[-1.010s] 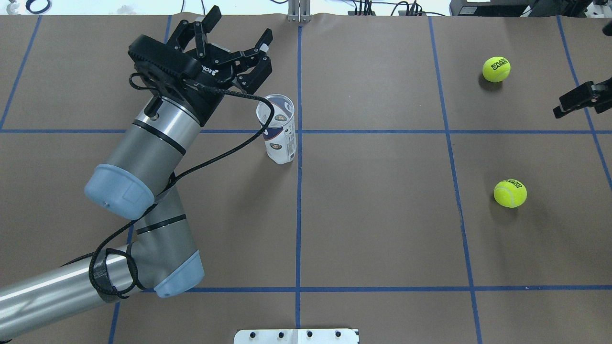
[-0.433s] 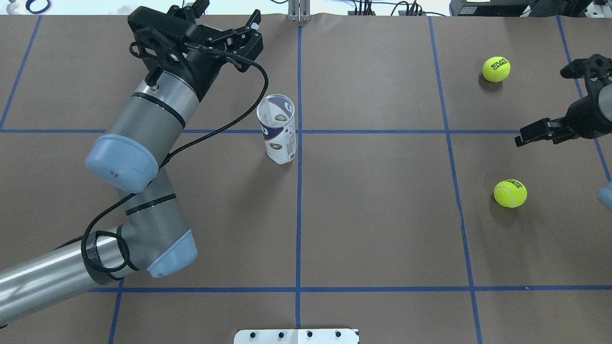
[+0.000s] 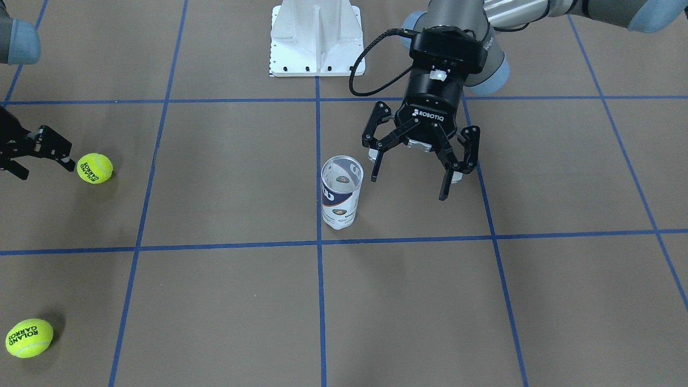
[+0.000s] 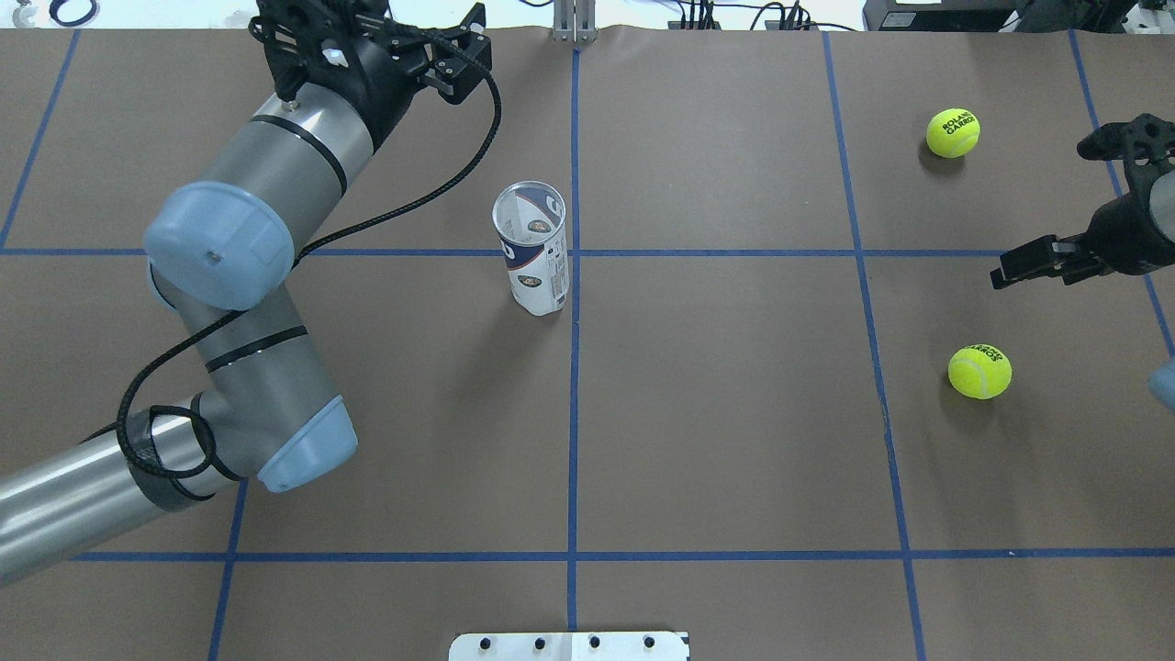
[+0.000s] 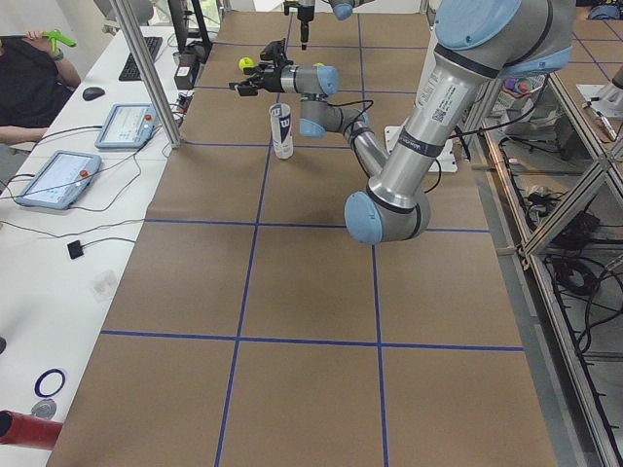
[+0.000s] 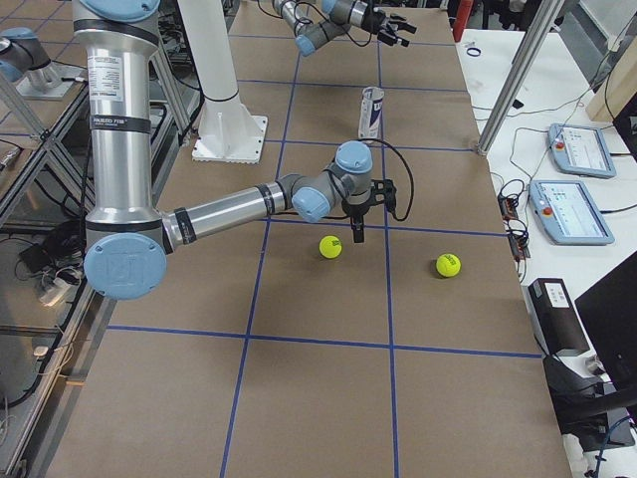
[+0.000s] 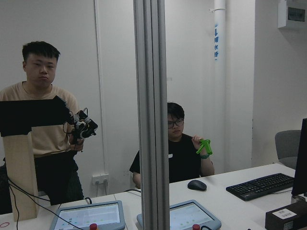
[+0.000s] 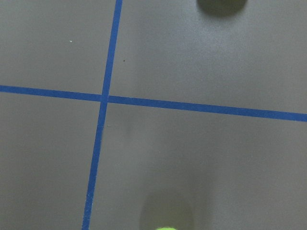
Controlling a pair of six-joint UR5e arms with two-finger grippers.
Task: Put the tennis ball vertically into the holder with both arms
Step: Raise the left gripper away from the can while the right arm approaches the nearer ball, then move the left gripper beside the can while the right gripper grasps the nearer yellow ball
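yellow roland garros ball [image 3: 29,338], robotiq left end effector [image 3: 407,188] (fingers spread)

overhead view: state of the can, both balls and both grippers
clear plastic tennis-ball can: upright, top open, no ball inside
yellow-green tennis ball nearer the robot: lying loose, ungripped
yellow-green tennis ball farther out: lying loose
left gripper: open, empty, beside the can
right gripper: open, empty, by the nearer ball

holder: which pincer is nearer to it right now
Left. The left pincer hangs open close to the holder, on the robot's left of it; the right pincer is far off on the other side, by a tennis ball.
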